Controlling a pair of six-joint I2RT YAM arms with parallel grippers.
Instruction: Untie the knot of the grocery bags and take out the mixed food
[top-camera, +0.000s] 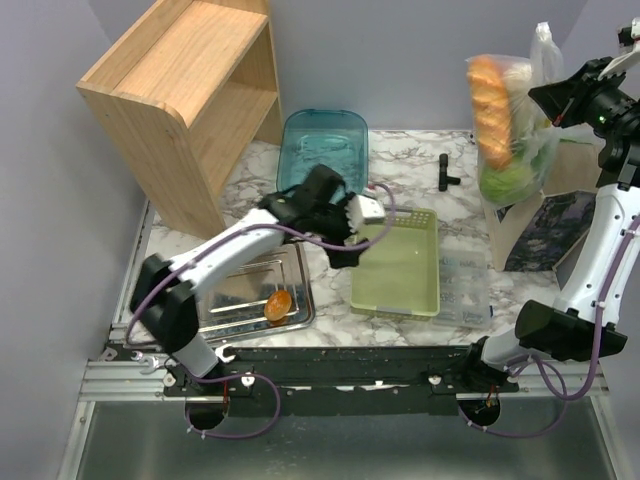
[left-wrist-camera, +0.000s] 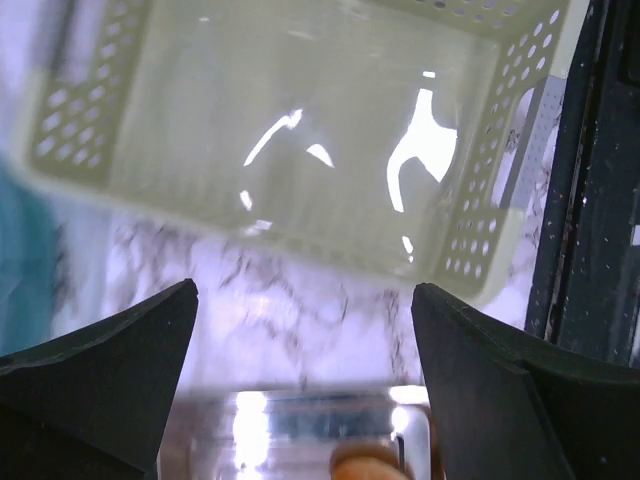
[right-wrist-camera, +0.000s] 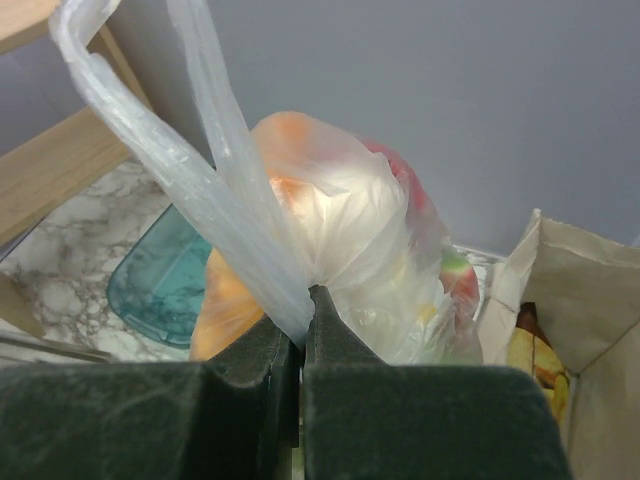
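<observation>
My right gripper (top-camera: 548, 98) is shut on the gathered neck of a translucent grocery bag (top-camera: 510, 120) and holds it high above the table's back right. Through the plastic I see an orange-brown bread roll (top-camera: 490, 105) and a green cabbage (top-camera: 508, 180). In the right wrist view the gripper (right-wrist-camera: 303, 305) pinches the bag (right-wrist-camera: 340, 230) just below its loose handles (right-wrist-camera: 150, 130); red and green food shows inside. My left gripper (top-camera: 345, 250) is open and empty, between the green basket (top-camera: 397, 262) and the metal tray (top-camera: 240, 295). In the left wrist view the left gripper (left-wrist-camera: 305, 310) hangs above marble.
A brown roll (top-camera: 278, 303) lies in the metal tray. A teal container (top-camera: 322, 145) lies at the back, beside a wooden shelf (top-camera: 185, 95). A paper bag (top-camera: 545, 225) stands at the right, with a clear box (top-camera: 463, 285) next to the basket. A black tool (top-camera: 445, 170) lies at the back.
</observation>
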